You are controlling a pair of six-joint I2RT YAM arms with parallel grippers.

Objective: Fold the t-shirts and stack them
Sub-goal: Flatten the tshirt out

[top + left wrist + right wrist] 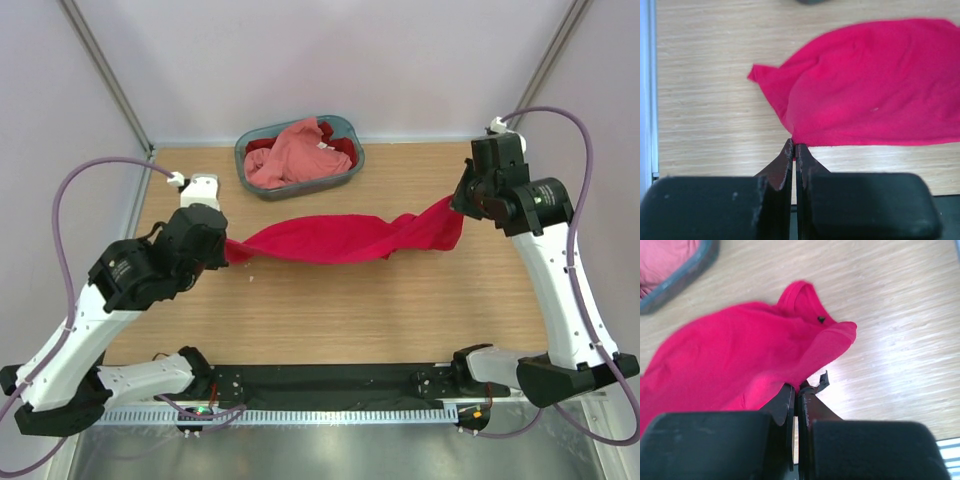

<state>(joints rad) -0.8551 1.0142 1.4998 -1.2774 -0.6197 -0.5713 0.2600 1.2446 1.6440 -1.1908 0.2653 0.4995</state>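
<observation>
The bright crimson t-shirt (340,238) hangs stretched between my two grippers above the middle of the table, twisted along its length. My left gripper (226,250) is shut on its left end, and the left wrist view shows the cloth (875,85) pinched at the fingertips (789,150). My right gripper (458,205) is shut on its right end, and the right wrist view shows the cloth (735,365) and its collar. The salmon pink t-shirt (290,155) and a darker red t-shirt (342,148) lie crumpled in the basket.
The grey-blue oval basket (250,185) stands at the back of the wooden table (350,310), just behind the stretched shirt. Its corner shows in the right wrist view (685,275). Grey walls and metal posts close the back and sides.
</observation>
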